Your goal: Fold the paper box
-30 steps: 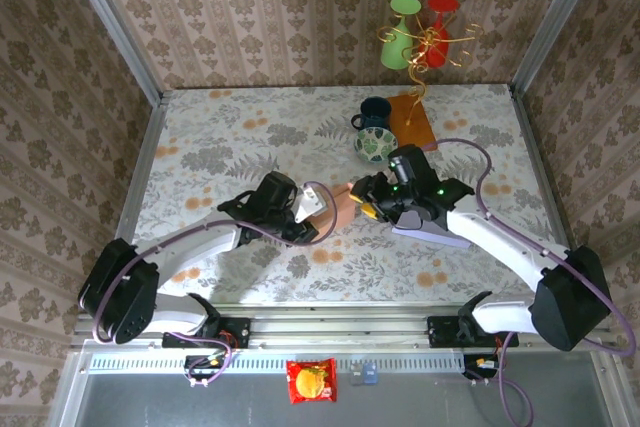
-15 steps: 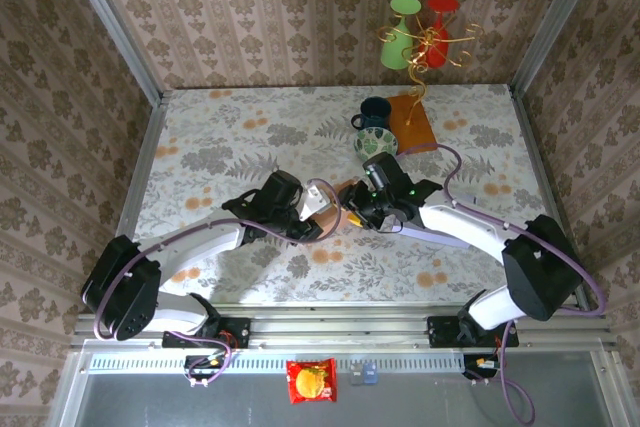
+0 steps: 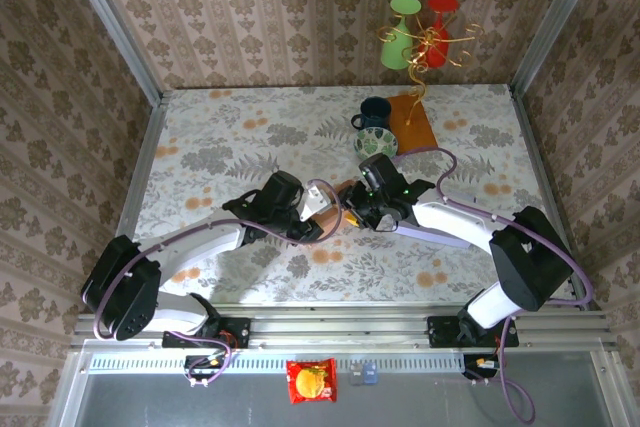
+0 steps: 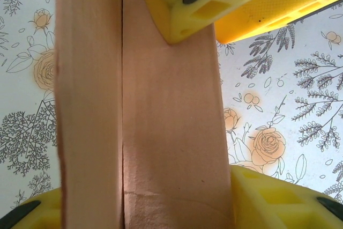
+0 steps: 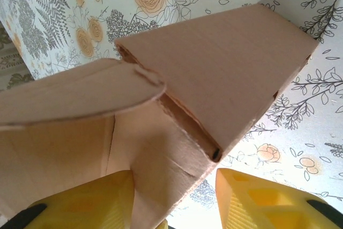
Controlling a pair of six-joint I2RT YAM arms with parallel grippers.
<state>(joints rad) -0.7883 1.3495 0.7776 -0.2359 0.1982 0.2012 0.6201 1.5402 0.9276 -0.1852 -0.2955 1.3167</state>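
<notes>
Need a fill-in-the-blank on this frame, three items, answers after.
1. The left pincer grips the paper box between fingers coloured ___.
2. The gold stand at the far edge holds a green cup and a ___ one.
3. Beside the orange mat stand ___ dishes: the dark mug and the floral bowl.
Missing words: yellow; red; two.
</notes>
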